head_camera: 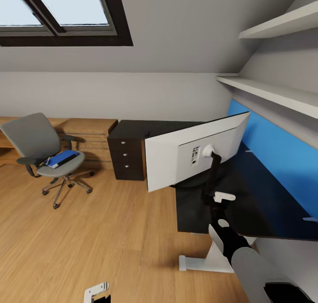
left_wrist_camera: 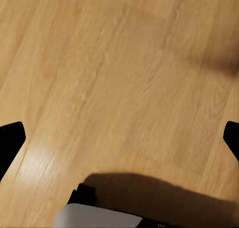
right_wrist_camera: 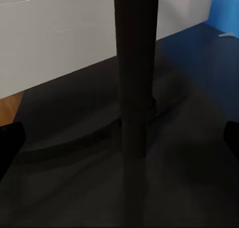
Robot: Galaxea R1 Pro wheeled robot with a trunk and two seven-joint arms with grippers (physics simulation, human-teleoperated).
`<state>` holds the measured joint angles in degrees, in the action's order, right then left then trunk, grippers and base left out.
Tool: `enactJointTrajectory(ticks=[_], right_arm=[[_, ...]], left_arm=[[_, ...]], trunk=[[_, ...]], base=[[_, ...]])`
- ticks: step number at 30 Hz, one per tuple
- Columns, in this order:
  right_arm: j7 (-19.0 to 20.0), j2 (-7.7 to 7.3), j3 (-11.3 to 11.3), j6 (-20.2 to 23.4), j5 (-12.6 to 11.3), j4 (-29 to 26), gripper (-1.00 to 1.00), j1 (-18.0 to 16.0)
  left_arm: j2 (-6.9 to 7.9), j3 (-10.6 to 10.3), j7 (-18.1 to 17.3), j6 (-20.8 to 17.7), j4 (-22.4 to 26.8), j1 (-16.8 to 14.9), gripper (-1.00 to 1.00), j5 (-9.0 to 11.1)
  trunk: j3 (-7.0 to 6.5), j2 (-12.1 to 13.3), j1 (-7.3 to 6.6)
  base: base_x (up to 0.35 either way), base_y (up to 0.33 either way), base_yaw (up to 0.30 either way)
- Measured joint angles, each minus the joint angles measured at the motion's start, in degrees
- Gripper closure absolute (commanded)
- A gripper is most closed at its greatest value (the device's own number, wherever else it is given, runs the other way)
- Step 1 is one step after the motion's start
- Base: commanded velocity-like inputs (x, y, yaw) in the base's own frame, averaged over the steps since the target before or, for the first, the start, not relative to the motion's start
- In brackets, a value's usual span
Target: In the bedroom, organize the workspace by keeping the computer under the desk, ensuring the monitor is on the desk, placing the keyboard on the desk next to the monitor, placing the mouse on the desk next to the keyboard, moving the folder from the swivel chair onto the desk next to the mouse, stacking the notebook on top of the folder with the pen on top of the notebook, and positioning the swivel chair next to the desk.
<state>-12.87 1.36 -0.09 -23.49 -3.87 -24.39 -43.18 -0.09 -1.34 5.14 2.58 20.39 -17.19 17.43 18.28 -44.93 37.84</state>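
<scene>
A: Two arms show in the head view. Nearest, the left gripper (head_camera: 96, 292) hangs low over the wooden floor (head_camera: 88, 232), and in its wrist view the fingertips (left_wrist_camera: 11, 140) stand wide apart with nothing between them.

B: And the right one?

A: The right gripper (head_camera: 221, 197) reaches over the desk (head_camera: 247, 205), just on the near side of the monitor's stand (right_wrist_camera: 135, 88). Its jaws are spread, the post between them, not touching.

B: Where is the monitor?

A: The monitor (head_camera: 194, 155) stands on the desk, white back toward the robot.

B: Farther off?

A: The swivel chair (head_camera: 44, 155) sits well apart from the desk, beside the wooden cabinets (head_camera: 88, 135), with the blue folder (head_camera: 62, 158) on its seat.
</scene>
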Motion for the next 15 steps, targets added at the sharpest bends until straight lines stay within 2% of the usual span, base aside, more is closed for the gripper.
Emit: enactJointTrajectory(ticks=[7, 15], right_arm=[[0.0, -0.07, 0.0, 0.0, 0.0, 0.0, -1.00, 0.0], [0.0, -0.13, 0.0, -0.1, 0.0, 0.2, -1.00, 0.0]], left_arm=[[0.00, 0.0, 0.0, 0.8, -0.2, 0.0, -1.00, 0.0], [0.00, 0.0, 0.1, 0.8, -0.3, 0.0, -1.00, 0.0]], trunk=[[0.00, 0.0, 0.00], [0.00, 0.0, 0.01]], base=[[0.163, 0.000, 0.000], [0.046, 0.000, 0.000]])
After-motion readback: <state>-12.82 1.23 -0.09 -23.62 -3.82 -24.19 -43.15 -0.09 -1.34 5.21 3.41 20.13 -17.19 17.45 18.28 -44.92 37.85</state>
